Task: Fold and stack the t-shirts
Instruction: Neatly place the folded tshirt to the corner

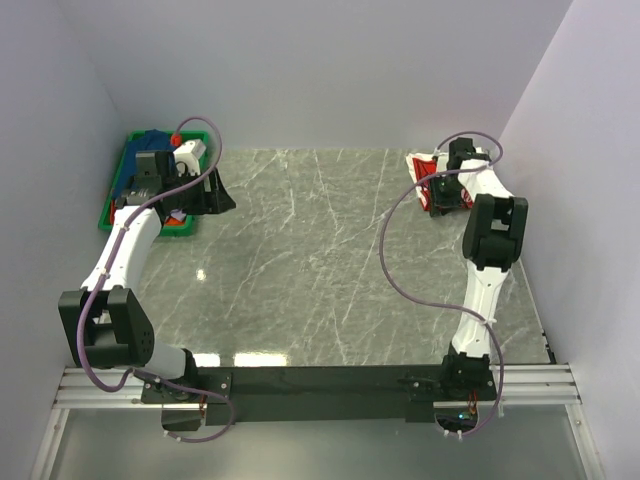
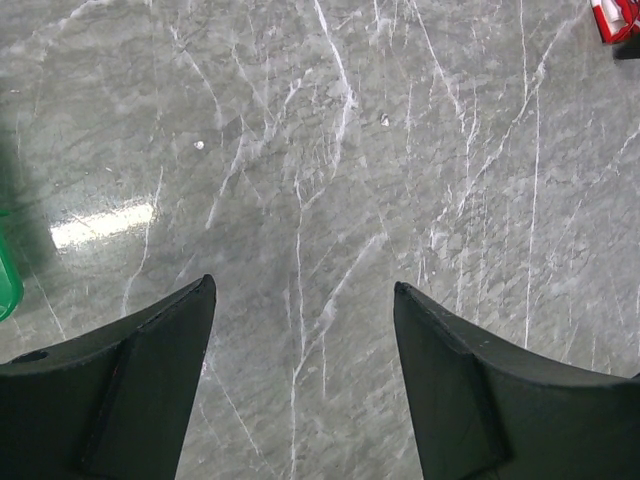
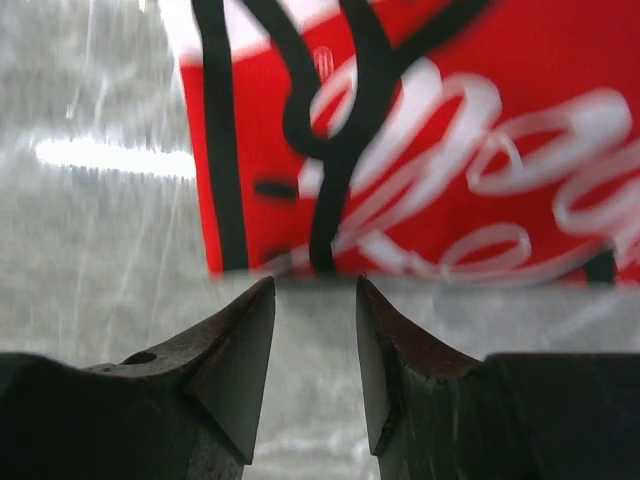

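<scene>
A red t-shirt (image 3: 420,130) with white script and black lines lies at the far right of the table, and shows as a small red and white heap (image 1: 421,166) from above. My right gripper (image 3: 315,285) is low at its near edge. Its jaws stand a little apart, with only bare table between them. My left gripper (image 2: 300,290) hangs wide open and empty over bare marble, near the far left (image 1: 214,196). The same red shirt (image 2: 615,18) shows far off in the left wrist view. Dark blue cloth (image 1: 152,139) lies in the green crate.
The green plastic crate (image 1: 108,213) stands at the far left against the wall, partly hidden by my left arm; its corner (image 2: 6,285) shows in the left wrist view. White walls close in the grey marble table (image 1: 320,260) on three sides.
</scene>
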You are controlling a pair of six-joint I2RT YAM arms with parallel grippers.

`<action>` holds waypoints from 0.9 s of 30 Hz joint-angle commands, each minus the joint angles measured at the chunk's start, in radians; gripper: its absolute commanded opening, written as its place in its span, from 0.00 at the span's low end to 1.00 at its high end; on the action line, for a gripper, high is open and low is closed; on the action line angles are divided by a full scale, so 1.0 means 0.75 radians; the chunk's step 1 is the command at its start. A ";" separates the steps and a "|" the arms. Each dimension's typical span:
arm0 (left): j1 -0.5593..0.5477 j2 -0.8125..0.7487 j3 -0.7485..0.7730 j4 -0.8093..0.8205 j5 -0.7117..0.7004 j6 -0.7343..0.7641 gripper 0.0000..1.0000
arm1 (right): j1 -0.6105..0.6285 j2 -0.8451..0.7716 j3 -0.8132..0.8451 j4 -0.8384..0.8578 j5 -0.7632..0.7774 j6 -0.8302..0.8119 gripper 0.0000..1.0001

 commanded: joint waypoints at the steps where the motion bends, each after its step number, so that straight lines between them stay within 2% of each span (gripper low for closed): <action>1: 0.008 -0.036 0.023 0.000 -0.005 0.005 0.77 | 0.011 0.070 0.139 0.002 0.001 0.036 0.45; 8: 0.006 -0.036 0.025 -0.008 -0.015 0.013 0.77 | 0.025 0.203 0.351 -0.017 0.010 0.038 0.42; 14: 0.008 -0.036 0.023 -0.002 0.005 0.007 0.78 | 0.036 0.195 0.401 -0.015 -0.019 0.040 0.44; 16: 0.008 -0.029 0.033 -0.002 0.026 0.013 0.80 | 0.042 0.153 0.384 -0.047 -0.098 0.008 0.52; 17: 0.008 -0.021 0.037 -0.004 0.046 0.015 0.81 | 0.050 0.069 0.324 -0.052 -0.131 -0.007 0.61; 18: 0.006 -0.015 0.045 -0.006 0.052 0.015 0.83 | 0.058 0.014 0.274 -0.039 -0.162 -0.025 0.65; 19: 0.008 -0.005 0.059 -0.008 0.067 0.021 0.99 | 0.064 -0.050 0.215 -0.003 -0.215 -0.031 0.70; 20: 0.006 0.017 0.068 -0.010 0.075 0.025 0.99 | 0.070 -0.184 0.101 0.014 -0.242 -0.037 0.80; 23: 0.004 0.079 0.113 -0.008 0.061 0.035 0.99 | 0.105 -0.415 -0.084 0.063 -0.301 -0.056 0.90; 27: -0.043 0.152 0.186 0.008 0.016 0.039 1.00 | 0.128 -0.604 -0.264 0.065 -0.346 -0.064 0.92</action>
